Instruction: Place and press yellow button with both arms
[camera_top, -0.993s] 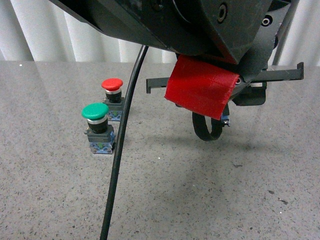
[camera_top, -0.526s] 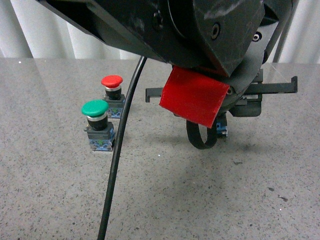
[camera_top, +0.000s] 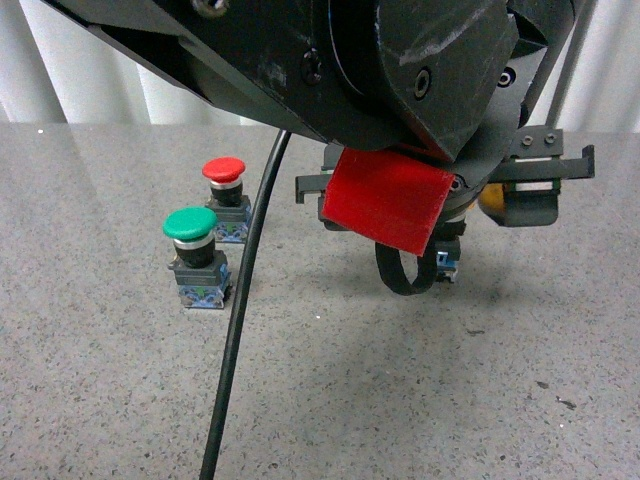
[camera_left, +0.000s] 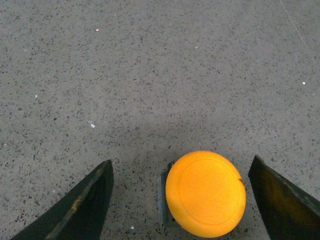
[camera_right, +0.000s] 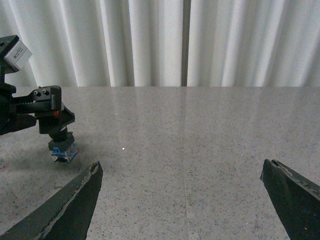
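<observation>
Front view: one green button, one red button, one yellow button

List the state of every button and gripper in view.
yellow button: upright on the table, nothing pressing its cap.
left gripper: open, straddling the yellow button without touching it.
right gripper: open, empty.
green button: upright, untouched.
red button: upright, untouched.
</observation>
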